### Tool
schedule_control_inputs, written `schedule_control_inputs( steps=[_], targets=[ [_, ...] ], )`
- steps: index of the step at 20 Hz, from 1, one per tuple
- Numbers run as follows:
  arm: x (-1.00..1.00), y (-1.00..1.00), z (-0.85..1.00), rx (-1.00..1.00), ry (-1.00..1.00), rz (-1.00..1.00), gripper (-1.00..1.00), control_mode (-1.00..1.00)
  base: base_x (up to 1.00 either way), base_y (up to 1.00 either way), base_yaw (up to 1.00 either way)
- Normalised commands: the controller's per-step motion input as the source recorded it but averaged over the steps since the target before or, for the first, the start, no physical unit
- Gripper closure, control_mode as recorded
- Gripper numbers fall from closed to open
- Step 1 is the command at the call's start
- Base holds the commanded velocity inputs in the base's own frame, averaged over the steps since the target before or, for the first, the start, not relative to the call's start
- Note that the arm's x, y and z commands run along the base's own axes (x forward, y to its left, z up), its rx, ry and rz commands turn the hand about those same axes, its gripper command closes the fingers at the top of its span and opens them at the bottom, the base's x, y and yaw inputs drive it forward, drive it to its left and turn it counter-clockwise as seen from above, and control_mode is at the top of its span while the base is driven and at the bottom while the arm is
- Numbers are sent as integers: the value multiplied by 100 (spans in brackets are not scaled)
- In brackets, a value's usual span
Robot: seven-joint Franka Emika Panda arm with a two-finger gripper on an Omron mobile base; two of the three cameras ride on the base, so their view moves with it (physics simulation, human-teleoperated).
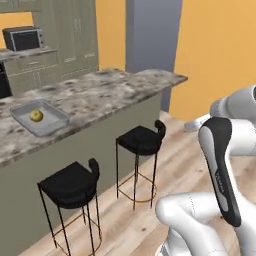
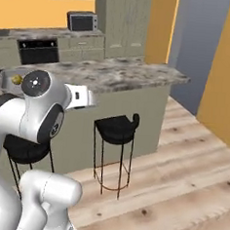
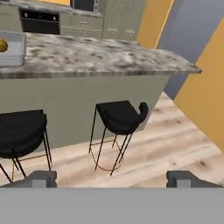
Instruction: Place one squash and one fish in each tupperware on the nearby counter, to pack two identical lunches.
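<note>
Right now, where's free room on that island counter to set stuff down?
The counter is bare from the tupperware rightward to its far corner. Inside the tupperware, the yellow squash sits mid-tray with room around it. Below, two black stools crowd the front.

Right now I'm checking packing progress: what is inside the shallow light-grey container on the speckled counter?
The light-grey rectangular container holds one roundish yellow squash. No fish is visible inside; its near rim hides nothing significant.

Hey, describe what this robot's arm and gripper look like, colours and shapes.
The arm is glossy white with rounded, tube-like links and dark grey to black panels along the joints. One joint ends in a dark round cap with a small pale centre. The gripper shows two small, blocky grey finger tips.
</note>
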Motion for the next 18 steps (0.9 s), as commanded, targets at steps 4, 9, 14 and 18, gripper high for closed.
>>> schedule_control_inputs(
  steps=[4,9,14,18],
  targets=[
    [0,0,0,0,0,0,-100,100,-17,-11,-75],
    [0,0,0,0,0,0,-100,100,-14,-17,-75],
    [0,0,0,0,0,0,-100,100,-4,-37,-72],
    [0,0,0,0,0,0,-100,100,0,-50,-67]
  ],
)
